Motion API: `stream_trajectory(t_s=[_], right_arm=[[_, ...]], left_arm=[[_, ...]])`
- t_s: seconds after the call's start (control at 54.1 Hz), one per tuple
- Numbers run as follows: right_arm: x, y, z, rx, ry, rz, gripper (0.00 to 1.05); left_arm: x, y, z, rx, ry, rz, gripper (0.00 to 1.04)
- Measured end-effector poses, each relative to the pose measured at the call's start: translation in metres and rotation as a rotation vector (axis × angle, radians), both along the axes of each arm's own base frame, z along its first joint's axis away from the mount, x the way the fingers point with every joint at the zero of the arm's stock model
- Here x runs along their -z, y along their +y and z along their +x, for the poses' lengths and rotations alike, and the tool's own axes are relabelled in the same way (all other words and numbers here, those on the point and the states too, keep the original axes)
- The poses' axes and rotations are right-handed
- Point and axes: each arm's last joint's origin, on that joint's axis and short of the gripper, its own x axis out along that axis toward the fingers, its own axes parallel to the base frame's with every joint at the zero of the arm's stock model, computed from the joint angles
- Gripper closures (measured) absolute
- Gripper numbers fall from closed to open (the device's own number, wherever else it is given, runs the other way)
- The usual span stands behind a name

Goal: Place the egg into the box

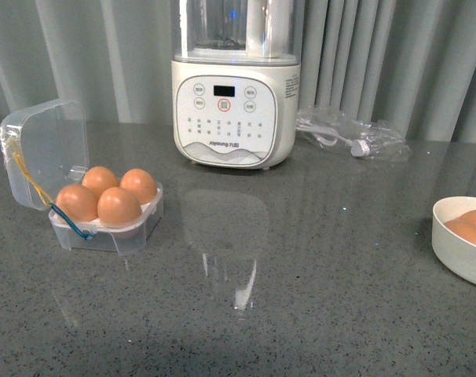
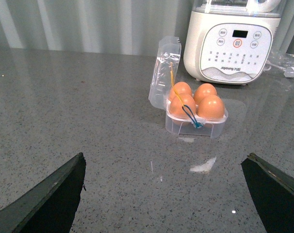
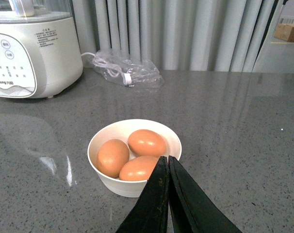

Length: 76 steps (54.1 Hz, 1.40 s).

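The clear egg box (image 1: 104,236) stands at the left of the counter with its lid (image 1: 45,145) raised. Each of its cells holds a brown egg (image 1: 119,206). The left wrist view shows it too (image 2: 195,130), with yellow and blue bands across it. A white bowl (image 1: 458,259) at the right edge holds more brown eggs. In the right wrist view the bowl (image 3: 118,187) holds three eggs (image 3: 147,142). My right gripper (image 3: 166,160) is shut and empty, its tips at the bowl's near rim. My left gripper (image 2: 164,194) is open and empty, well short of the box.
A white kitchen appliance (image 1: 234,102) with a control panel stands at the back centre. A clear plastic bag with a cable (image 1: 352,137) lies to its right. Grey curtains hang behind the grey speckled counter (image 1: 301,298).
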Motion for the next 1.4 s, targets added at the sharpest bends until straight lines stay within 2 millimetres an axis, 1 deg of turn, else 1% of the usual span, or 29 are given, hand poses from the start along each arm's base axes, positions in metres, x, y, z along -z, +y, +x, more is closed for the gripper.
stream_trajectory(t_s=[0.055,0.129,0.314,0.407,1.201,1.294,1.349,1.405], right_arm=[[0.003,0.006,-0.004,0.026,0.002,-0.001,1.02],[0.005,0.011,-0.009,-0.005,-0.002,-0.002,1.02],[0.010,0.011,-0.019,0.000,-0.002,-0.001,1.02],[0.017,0.011,-0.022,0.000,-0.013,-0.001,1.02],[0.016,0.011,-0.041,0.000,-0.019,-0.002,1.02],[0.021,0.011,-0.049,0.000,0.017,-0.002,1.02],[0.018,0.011,-0.052,0.000,-0.016,-0.002,1.02],[0.019,0.011,-0.052,0.000,-0.013,-0.002,1.02]], left_arm=[[0.000,0.000,0.000,0.000,0.000,0.000,0.07],[0.000,0.000,0.000,0.001,0.000,0.000,0.07],[0.000,0.000,0.000,0.000,0.000,0.000,0.07],[0.000,0.000,0.000,-0.001,0.000,0.000,0.07],[0.000,0.000,0.000,0.000,0.000,0.000,0.07],[0.000,0.000,0.000,0.000,0.000,0.000,0.07],[0.000,0.000,0.000,-0.001,0.000,0.000,0.07],[0.000,0.000,0.000,0.000,-0.001,0.000,0.07]])
